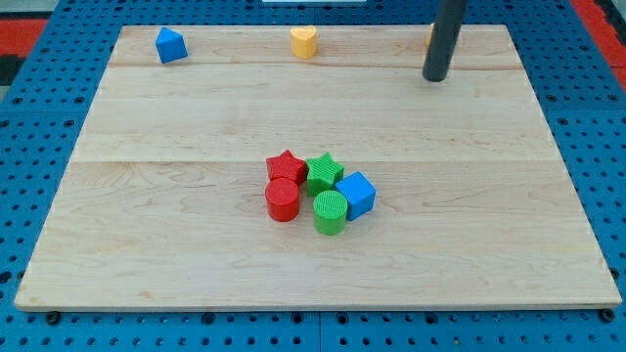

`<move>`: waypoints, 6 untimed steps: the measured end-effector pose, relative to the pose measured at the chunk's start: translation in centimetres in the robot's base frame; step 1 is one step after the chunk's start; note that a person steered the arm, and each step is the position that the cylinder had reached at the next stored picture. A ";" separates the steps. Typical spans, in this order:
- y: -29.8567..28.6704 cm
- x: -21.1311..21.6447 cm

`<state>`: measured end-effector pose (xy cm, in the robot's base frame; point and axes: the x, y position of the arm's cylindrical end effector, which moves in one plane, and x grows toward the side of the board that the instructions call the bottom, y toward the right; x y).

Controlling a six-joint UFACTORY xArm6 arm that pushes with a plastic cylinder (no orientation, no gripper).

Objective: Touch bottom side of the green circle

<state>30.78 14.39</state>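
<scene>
The green circle (331, 212) stands in a tight cluster near the middle of the wooden board (176, 244). A red circle (282, 199) is at its left, a blue cube (356, 194) at its right, a green star (324, 171) and a red star (287, 166) just above it. My tip (435, 78) is at the view's top right, far above and to the right of the cluster, touching no block.
A blue triangle block (171, 45) sits at the top left and a yellow heart-like block (304, 42) at the top middle. An orange block edge (430, 39) shows behind the rod. Blue pegboard (39, 147) surrounds the board.
</scene>
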 end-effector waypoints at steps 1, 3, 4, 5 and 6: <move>-3.1 1.9; -7.0 7.9; -6.8 12.6; -4.4 17.0; -3.3 21.0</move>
